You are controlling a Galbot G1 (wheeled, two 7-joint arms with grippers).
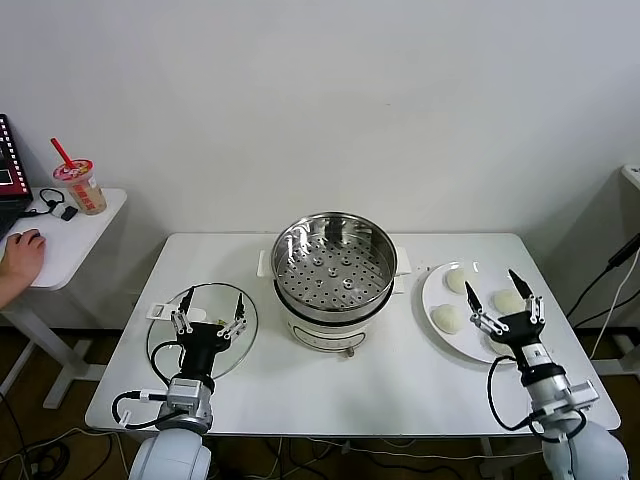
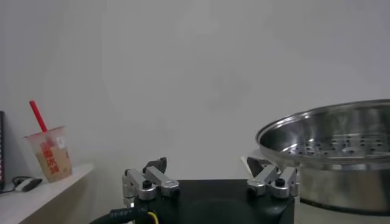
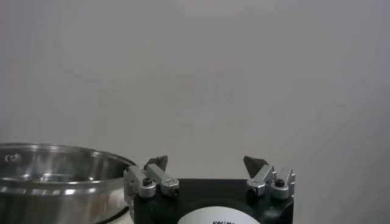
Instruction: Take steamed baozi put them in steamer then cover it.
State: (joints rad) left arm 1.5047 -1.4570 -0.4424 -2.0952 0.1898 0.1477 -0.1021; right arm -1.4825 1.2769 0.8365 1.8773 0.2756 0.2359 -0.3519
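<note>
Head view shows the steamer uncovered in the middle of the white table, and the steamed baozi lie on a white plate just beside it, near the table's right edge. The left gripper is spread wide above the glass lid at the left side — the right gripper is also released, over the plate's near rim. Bare table surface stays free in front of the steamer, between both arms.

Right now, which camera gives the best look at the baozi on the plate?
The head view: the baozi lie in plain sight on the white plate, right of the steamer, with the open right gripper above them. Neither wrist view shows any baozi; each shows its own gripper, part of the steamer, and the wall.
</note>
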